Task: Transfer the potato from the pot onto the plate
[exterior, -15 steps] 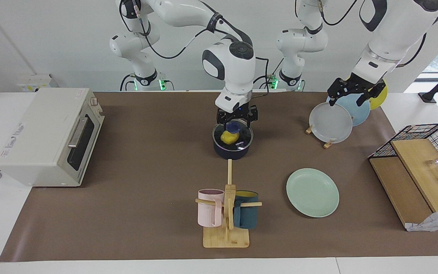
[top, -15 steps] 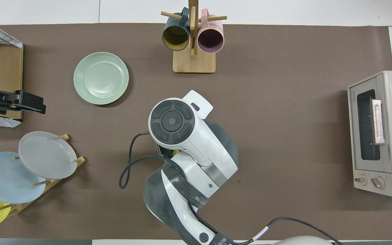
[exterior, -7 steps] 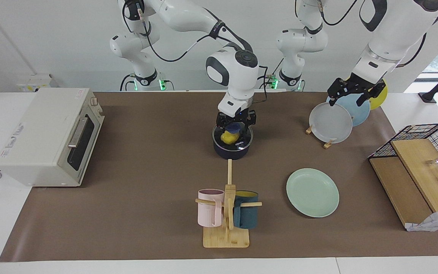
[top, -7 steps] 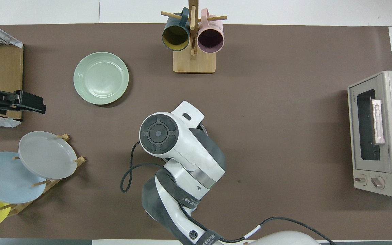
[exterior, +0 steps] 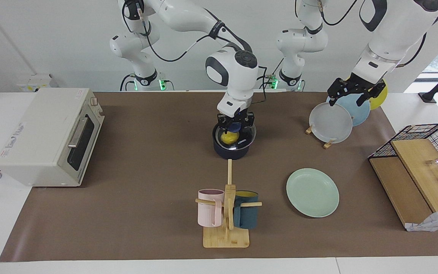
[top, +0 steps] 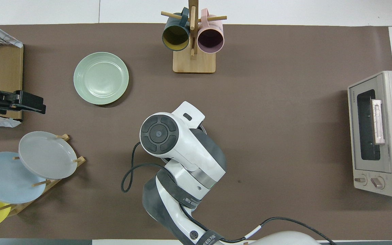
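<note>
The yellow potato (exterior: pixel 228 138) lies inside the dark navy pot (exterior: pixel 231 152) at the middle of the table. My right gripper (exterior: pixel 234 131) reaches down to the pot and sits right at the knob of its glass lid. A bit of the lid's blue knob (exterior: pixel 234 126) shows under the hand. In the overhead view the right arm hides the pot and the potato. The mint-green plate (exterior: pixel 312 192) (top: pixel 101 78) lies flat and bare, farther from the robots than the pot and toward the left arm's end. My left gripper (exterior: pixel 347 99) (top: pixel 41 103) waits open over the plate rack.
A wooden mug tree (exterior: pixel 226 213) with a pink and a teal mug stands farther from the robots than the pot. A toaster oven (exterior: pixel 48 135) is at the right arm's end. A rack with grey (exterior: pixel 330 122), blue and yellow plates and a wire basket (exterior: pixel 428 137) are at the left arm's end.
My right gripper has come down from just above the pot's rim onto the knob of its glass lid. The left arm has not moved.
</note>
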Controlling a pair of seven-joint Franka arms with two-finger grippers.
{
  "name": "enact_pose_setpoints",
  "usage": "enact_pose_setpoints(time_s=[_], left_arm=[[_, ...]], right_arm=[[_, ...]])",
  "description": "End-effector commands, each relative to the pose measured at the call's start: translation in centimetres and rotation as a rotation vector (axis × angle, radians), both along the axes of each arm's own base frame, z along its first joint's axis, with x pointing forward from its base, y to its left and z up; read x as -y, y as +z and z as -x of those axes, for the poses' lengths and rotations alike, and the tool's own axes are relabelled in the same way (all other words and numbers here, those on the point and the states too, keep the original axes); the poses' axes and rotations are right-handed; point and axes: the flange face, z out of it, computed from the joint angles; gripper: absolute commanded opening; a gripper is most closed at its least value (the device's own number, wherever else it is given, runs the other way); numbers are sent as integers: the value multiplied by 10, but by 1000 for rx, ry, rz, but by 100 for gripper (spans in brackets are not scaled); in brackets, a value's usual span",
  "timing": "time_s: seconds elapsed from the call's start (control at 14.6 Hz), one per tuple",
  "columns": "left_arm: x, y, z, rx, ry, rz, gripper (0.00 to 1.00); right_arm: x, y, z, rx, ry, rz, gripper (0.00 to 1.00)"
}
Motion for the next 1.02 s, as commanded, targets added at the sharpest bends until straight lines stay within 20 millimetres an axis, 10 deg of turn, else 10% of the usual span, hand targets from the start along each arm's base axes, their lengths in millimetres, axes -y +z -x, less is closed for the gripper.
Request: enact_pose_setpoints(time_s=[0.0, 0.55, 0.96], left_arm=[[-3, 1, 4, -4, 8, -17, 100], [4, 4, 3, 14, 2, -13, 100], [23, 2, 10, 3, -42, -15, 100]], right_arm=[[9, 19, 2, 11, -2, 6, 9], [119, 96, -23, -68, 108, 66, 9], [250, 169, -30, -129, 174, 68, 0]])
